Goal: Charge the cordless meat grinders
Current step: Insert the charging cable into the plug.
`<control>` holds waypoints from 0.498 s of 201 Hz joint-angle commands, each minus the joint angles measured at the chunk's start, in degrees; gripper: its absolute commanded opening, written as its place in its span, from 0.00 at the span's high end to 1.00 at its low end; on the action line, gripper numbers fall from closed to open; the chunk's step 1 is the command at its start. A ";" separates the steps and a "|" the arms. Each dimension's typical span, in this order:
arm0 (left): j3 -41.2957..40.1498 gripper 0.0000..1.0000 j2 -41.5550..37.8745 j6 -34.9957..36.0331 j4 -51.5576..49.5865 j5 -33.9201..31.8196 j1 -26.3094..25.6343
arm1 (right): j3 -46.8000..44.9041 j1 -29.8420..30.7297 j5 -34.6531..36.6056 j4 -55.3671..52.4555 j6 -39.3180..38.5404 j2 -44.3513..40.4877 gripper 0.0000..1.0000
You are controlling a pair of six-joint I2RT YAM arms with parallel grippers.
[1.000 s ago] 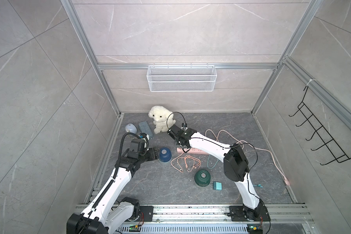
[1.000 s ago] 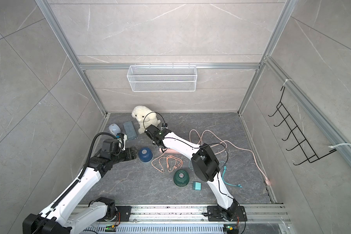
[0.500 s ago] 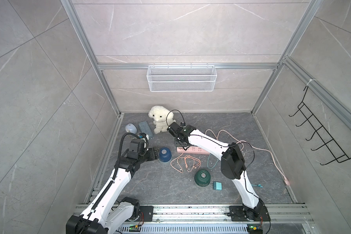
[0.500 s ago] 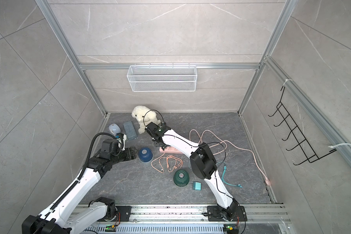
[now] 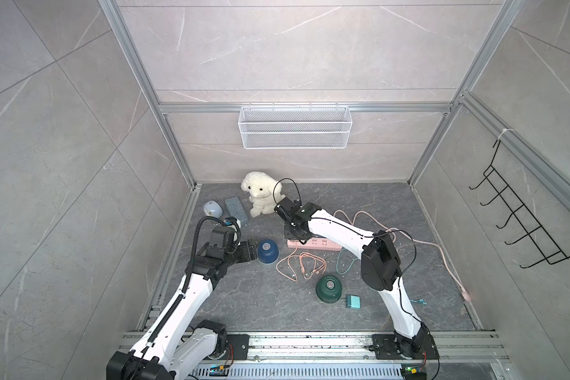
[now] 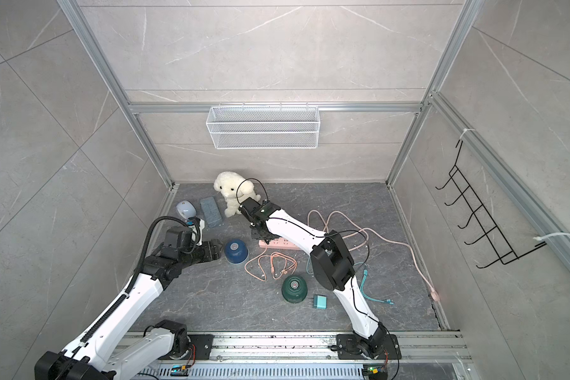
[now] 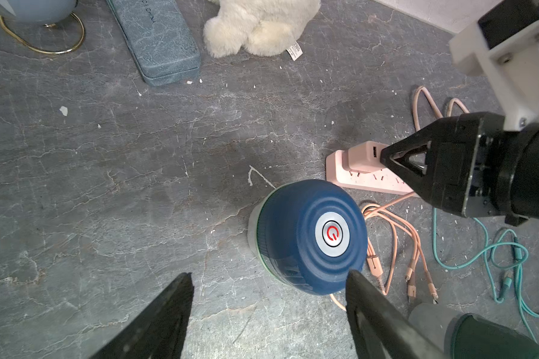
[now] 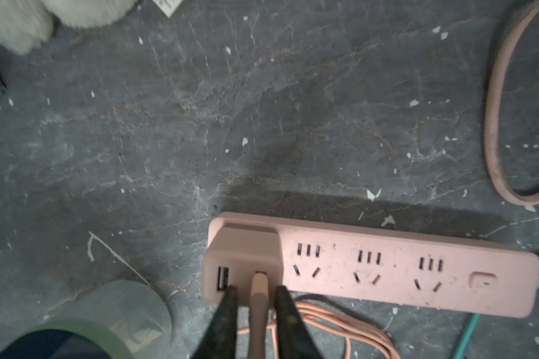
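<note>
Power for both grinders was judged to come from the long pink plastic power strip [image 5: 313, 244], which explained how everything was grouped. A boxy pink plug adapter [image 8: 243, 258] was seated in the strip's end socket, and the pink USB plug [image 8: 259, 290] of a coiled salmon-pink cable [image 5: 301, 266] was pushed into the adapter's face. The right gripper [image 8: 256, 289] was held over that end of the strip. Its black fingers [image 8: 231, 300] were parted narrowly on either side of the plug, with a thin gap visible on each side, so nothing was clamped.

The squat navy blue dome-shaped grinder [image 7: 308, 236] was set just off the strip's adapter end, within reach of the cable's loose ends. The left gripper [image 7: 269, 273] was levelled at it from the side away from the strip, spread wide and empty, apparently to grasp or steady it for plugging. The grinder was not between the fingers [image 7: 371, 310]. It lay just past their tips and was offset toward one of them, whose tip overlapped its rim in the wrist view; contact could not be told.

The dark green dome-shaped grinder [image 5: 328, 288] was placed on the robot-base side of the strip, beyond the coil and well apart from both grippers. No lead was seen entering either grinder.
</note>
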 commanded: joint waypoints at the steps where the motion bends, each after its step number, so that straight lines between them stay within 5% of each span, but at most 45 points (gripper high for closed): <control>1: 2.21 0.18 -0.12 -0.57 -0.81 1.42 0.19 | 0.99 -0.02 -4.10 -2.52 -2.46 -2.16 0.60; 37: 3.60 0.17 -0.13 -0.93 -1.66 1.56 0.18 | -3.02 -1.28 -3.88 -0.88 -4.47 -8.56 0.51; 100: 6.24 0.18 1.97 -3.65 -2.04 3.84 -0.36 | -26.11 -7.38 -9.46 6.06 -8.69 -22.20 0.50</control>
